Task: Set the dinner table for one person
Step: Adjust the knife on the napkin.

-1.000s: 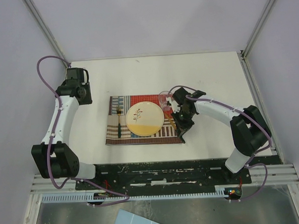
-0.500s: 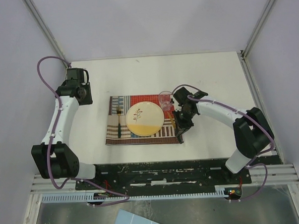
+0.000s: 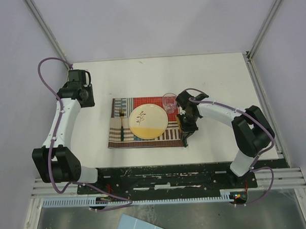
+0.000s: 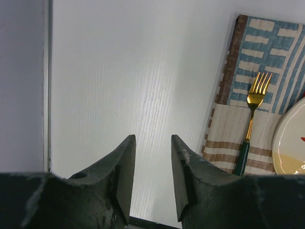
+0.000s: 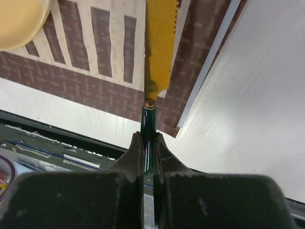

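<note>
dinner table (image 3: 141, 79) lies beneath right gripper (image 5: 149, 145) clamping knife (image 5: 159, 43)

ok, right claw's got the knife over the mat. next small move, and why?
Probably lower the knife a touch, then open the right claw. It is shut on the green handle, and the gold blade runs along the placemat's right strip beside the plate. Whether it touches the cloth is unclear, so lower gently.

The dinner table (image 3: 141, 77) is a wide, flat white rectangle with metal-framed edges, lying level; its surface seems faintly grained.
</note>
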You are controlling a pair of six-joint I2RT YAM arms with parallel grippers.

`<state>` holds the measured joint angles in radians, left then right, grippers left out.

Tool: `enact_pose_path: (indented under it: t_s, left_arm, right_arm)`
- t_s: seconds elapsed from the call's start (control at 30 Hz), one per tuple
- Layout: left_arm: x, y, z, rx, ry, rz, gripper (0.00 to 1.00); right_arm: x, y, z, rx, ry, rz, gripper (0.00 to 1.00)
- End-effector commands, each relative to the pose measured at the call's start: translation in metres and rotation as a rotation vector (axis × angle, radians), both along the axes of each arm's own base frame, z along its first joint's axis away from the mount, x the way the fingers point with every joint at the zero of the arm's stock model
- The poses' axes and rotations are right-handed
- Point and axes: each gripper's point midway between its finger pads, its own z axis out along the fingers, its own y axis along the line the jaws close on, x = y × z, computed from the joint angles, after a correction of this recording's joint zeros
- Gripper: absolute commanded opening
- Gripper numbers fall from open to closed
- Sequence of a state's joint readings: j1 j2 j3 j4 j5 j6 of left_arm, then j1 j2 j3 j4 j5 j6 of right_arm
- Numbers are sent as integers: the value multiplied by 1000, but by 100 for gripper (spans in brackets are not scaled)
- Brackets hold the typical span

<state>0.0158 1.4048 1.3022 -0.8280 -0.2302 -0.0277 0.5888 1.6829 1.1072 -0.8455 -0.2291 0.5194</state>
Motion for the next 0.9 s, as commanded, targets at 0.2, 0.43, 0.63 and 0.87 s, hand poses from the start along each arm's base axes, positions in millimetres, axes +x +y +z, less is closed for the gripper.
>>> enact_pose_path:
  t_s: [0.2, 0.43, 0.63, 0.87]
  left_arm:
    - [7, 1, 12, 12, -46, -23, 43]
    - [7, 0, 9, 6, -40, -27, 43]
    - [6, 0, 9, 4, -39, -29, 43]
    - [6, -2, 9, -4, -42, -31, 43]
  right_arm:
    - [35, 14, 1, -26, -40, -66, 1]
    - [46, 19, -2, -41, -35, -77, 1]
    - [47, 17, -7, -59, -20, -98, 1]
    - [46, 11, -8, -80, -30, -123, 1]
